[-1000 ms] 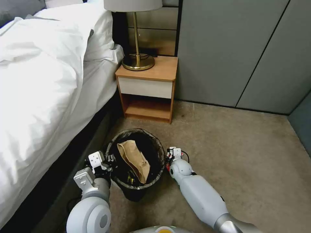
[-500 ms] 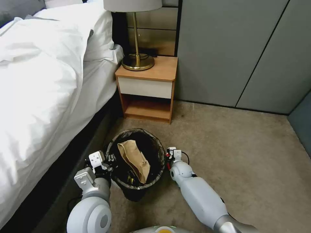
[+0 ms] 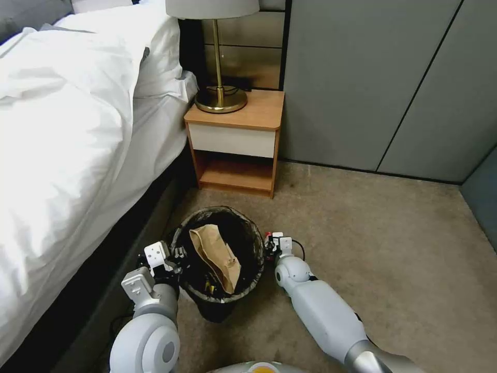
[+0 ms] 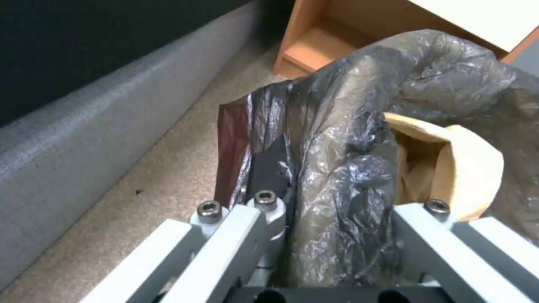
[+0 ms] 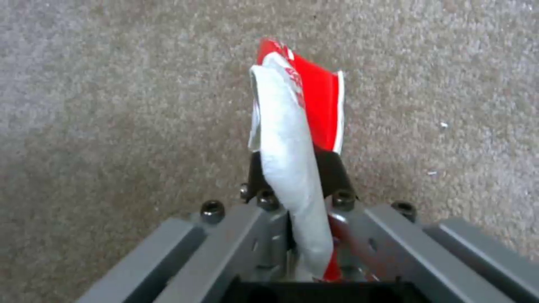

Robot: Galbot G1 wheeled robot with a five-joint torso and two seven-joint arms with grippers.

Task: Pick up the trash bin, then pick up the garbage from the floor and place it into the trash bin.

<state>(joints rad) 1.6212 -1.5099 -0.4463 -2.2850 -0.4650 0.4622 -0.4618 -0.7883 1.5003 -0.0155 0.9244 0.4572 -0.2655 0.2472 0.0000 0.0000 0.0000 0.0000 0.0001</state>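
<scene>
i see the trash bin (image 3: pixel 220 256) at the lower centre of the head frame, on the carpet (image 3: pixel 388 248) between the dark bed base (image 3: pixel 103 259) at the left and my right arm. its crinkled dark bag (image 4: pixel 359 126) folds over the rim, and a brown paper bag (image 3: pixel 215 254) lies slanted inside it, upper end towards the nightstand (image 3: pixel 235 140), which sits at the upper centre of the frame with a brass lamp (image 3: pixel 220 98) on top.

my left gripper (image 3: pixel 173 256) is at the bin's left rim, lower left of centre in the head frame. in the left wrist frame its fingers (image 4: pixel 264 219) are clamped on the rim with the bag plastic bunched between them, and the paper bag's tan edge shows at the right of that frame.

my right gripper (image 3: pixel 270 242) sits just beside the bin's right rim, a little right of centre in the head frame, above carpet. in the right wrist frame the jaws are closed tight on a red-and-white crumpled packet (image 5: pixel 294 126), which stands out past the fingertips at the centre of that frame with bare carpet behind it. i cannot tell whether the packet touches the bin.
</scene>
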